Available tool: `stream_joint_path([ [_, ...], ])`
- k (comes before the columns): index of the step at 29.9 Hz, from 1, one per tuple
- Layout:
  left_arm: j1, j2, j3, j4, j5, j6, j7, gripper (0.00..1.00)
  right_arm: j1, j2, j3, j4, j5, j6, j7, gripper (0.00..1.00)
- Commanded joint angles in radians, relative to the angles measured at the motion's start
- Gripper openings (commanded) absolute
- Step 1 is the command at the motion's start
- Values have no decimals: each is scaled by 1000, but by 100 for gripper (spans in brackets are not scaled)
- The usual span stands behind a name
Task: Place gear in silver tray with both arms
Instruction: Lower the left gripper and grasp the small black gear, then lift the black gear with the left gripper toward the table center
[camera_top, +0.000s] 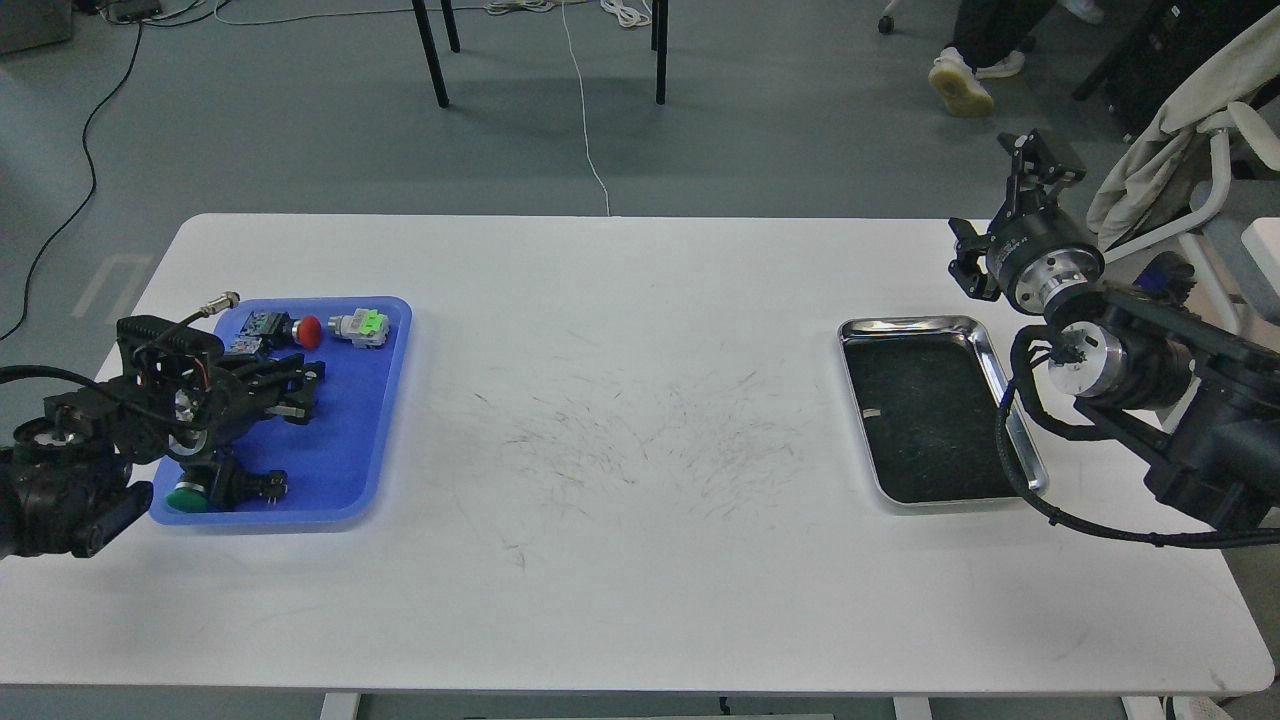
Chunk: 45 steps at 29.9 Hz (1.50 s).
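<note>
The silver tray (1020, 440) lies at the table's right, its dark scuffed floor bare but for a small pale fleck. My right arm (1150, 370) reaches over the tray's right edge. Its gripper (1040, 160) points up and away beyond the table's far right corner, wide open and empty. My left gripper (295, 390) hovers over the left half of the blue plastic tray (350, 440). Its two fingers stand slightly apart with nothing seen between them. I cannot make out a gear among the tray's parts.
The blue tray holds a red push button (308, 331), a grey and green switch (360, 326) and a green-capped black part (215, 490). A chair with cloth (1170, 130) stands right of the table.
</note>
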Motion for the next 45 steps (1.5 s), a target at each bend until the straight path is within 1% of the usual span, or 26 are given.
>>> stream_joint_path([
  [1,2,2,-5,-2,-2,0,0,12,0,-1,0,0,0,0,0,99],
  [4,-3,7,-16,-2,-20,-6,0,12,-1,-2,0,-2,0,0,0,99],
  [13,-12,33,-28,-11,-160,-97,0,8,-11,-2,0,-3,-12,0,0,99],
  [19,-32,62,-59,-13,-312,-207,0,6,-12,-2,2,-12,-25,0,-2,99],
  [23,-76,68,-69,-13,-407,-271,0,5,-12,2,2,-12,-25,0,-2,99],
  [26,-112,71,-72,-10,-453,-350,0,4,-12,4,2,-12,-25,0,-2,99],
  [29,-147,71,-77,-10,-462,-383,0,3,-12,4,2,-12,-25,0,-2,99],
  [32,-164,66,-78,-13,-461,-400,0,3,-12,2,2,-12,-25,0,-2,99],
  [38,-230,36,-72,-20,-444,-440,0,3,-12,2,0,-12,-25,0,-3,99],
  [41,-277,-41,-71,-27,-428,-457,0,3,-12,2,0,-17,-25,0,-5,99],
  [45,-310,-130,-69,-30,-395,-459,0,3,-11,-2,0,-19,-25,-2,-8,99],
])
